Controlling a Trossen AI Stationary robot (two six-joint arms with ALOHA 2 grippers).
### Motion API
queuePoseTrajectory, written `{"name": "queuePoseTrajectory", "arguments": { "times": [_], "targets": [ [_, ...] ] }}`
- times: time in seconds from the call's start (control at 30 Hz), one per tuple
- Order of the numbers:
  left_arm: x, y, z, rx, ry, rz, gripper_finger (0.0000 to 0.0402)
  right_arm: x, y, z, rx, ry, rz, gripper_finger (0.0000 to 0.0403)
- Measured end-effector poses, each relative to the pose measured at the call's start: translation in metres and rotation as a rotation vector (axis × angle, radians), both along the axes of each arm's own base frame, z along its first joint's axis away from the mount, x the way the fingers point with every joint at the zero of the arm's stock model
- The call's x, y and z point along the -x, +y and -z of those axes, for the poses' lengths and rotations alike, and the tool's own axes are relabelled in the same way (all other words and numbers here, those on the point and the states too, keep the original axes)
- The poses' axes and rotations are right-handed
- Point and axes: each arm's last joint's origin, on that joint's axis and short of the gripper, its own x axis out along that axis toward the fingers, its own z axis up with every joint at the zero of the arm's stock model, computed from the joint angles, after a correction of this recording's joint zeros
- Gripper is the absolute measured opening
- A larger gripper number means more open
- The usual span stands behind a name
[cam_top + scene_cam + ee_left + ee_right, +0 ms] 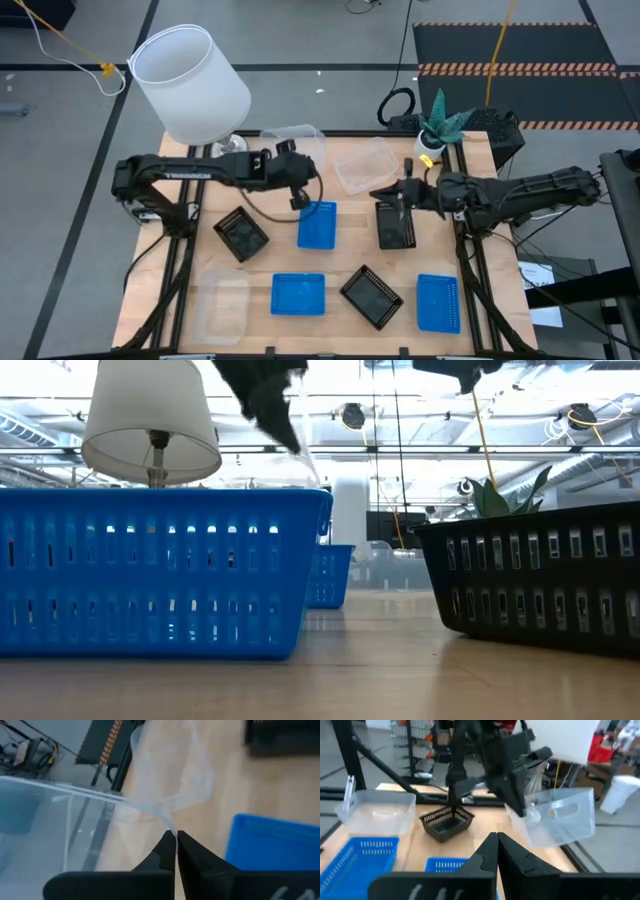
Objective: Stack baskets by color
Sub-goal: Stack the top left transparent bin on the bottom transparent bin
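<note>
**Clear basket pinched and lifted at the far side of the surface**

Left gripper (297, 150) up at about 11 o'clock from the middle of the surface (340, 262), fingers (167, 851) closed narrow on the thin rim of a clear basket (300, 140), held tilted and off the wood, as seen in the right wrist view (560, 817). Just beside it at 12 o'clock, a second clear basket (364, 163) resting flat. Third clear basket (222, 303) down at 8 o'clock, near the front edge.

Right gripper (384, 193) hovering at roughly 2 o'clock, fingers pressed together and holding nothing, directly over the far end of a black basket (396, 225). Other two black baskets well apart: one (241, 234) at 9 o'clock, turned diagonally, another (371, 296) at 5 o'clock, also diagonal.

Blue baskets all single, none nested: one (316, 224) close to centre, just below the left gripper; one (298, 294) at 6 o'clock; one (437, 302) at 4 o'clock near the right rail.

White lampshade (190, 82) standing past the far left corner at 10 o'clock. Small potted plant (437, 128) at the far right corner, 1 o'clock.
</note>
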Motion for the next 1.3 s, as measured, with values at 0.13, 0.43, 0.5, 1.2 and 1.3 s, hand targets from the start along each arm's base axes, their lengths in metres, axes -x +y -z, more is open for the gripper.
{"name": "queuePoseTrajectory", "arguments": {
  "times": [0.13,0.43,0.5,1.2,1.3],
  "targets": [
    [-0.004,-0.027,-0.016,0.018,-0.093,0.003,0.0004,-0.018,0.002,0.008,0.085,0.013,-0.015,0.0000],
    [-0.008,-0.071,-0.007,-0.125,-0.157,0.023,0.0004,-0.049,0.006,0.012,0.098,0.013,0.002,0.0058],
    [-0.011,-0.078,-0.002,-0.190,-0.168,0.034,0.0003,-0.056,0.006,0.006,0.049,-0.024,0.035,0.0081],
    [-0.048,-0.109,0.035,-0.551,-0.148,0.132,0.0003,-0.066,0.002,-0.003,-0.071,-0.089,0.169,0.0208],
    [-0.048,-0.112,0.034,-0.563,-0.150,0.144,0.0004,-0.066,0.001,-0.002,-0.120,-0.098,0.178,0.0208]
  ]
}}
